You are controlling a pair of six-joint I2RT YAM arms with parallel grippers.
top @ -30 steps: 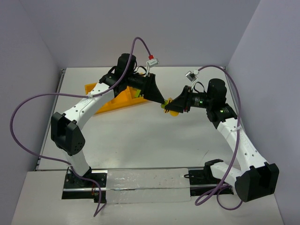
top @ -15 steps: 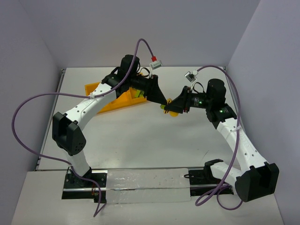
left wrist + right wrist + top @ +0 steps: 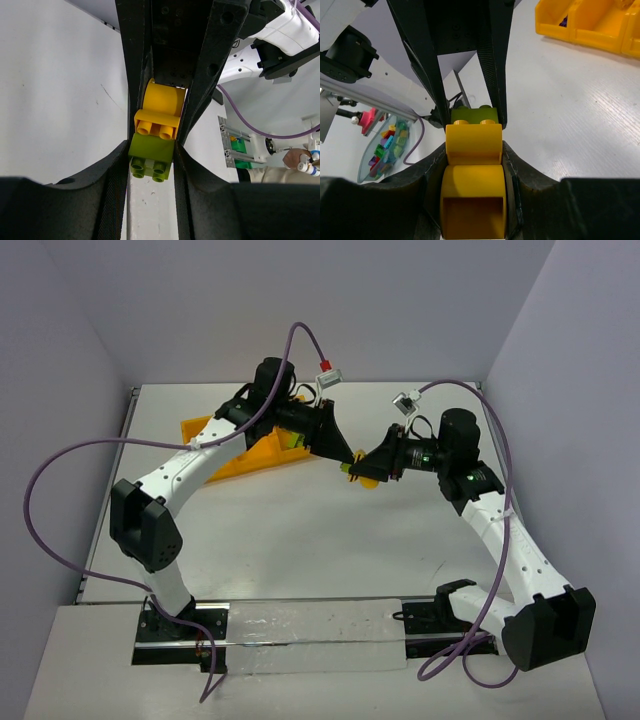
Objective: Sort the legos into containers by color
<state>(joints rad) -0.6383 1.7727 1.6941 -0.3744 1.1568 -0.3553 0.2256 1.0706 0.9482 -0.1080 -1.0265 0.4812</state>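
Green and orange-yellow made up the one lego stack (image 3: 352, 469) in play. It was held between both arms over the middle of the table (image 3: 300, 540), apparently lifted off the surface and well apart from the tray (image 3: 203, 427). Left gripper (image 3: 150, 162) was pressed onto the lime green brick (image 3: 150, 159), one pad on each side. Right gripper (image 3: 474, 150) was clamped on the orange-yellow bricks (image 3: 474, 145), two rounded pieces in line between its fingers (image 3: 432, 167), the far one joined to the green. The two grippers came in from opposite ends of the stack, tips nearly meeting at the seam between green and yellow; whether the tips touched each other, could not tell. Bricks were attached, no gap visible at the join. Tray sat at the back left of the table, partly hidden under the left arm in the overhead view. The right wrist view caught its divided compartments in the top right corner, with a dark purple piece (image 3: 563, 21) lying in one of them; which compartment, could not tell.
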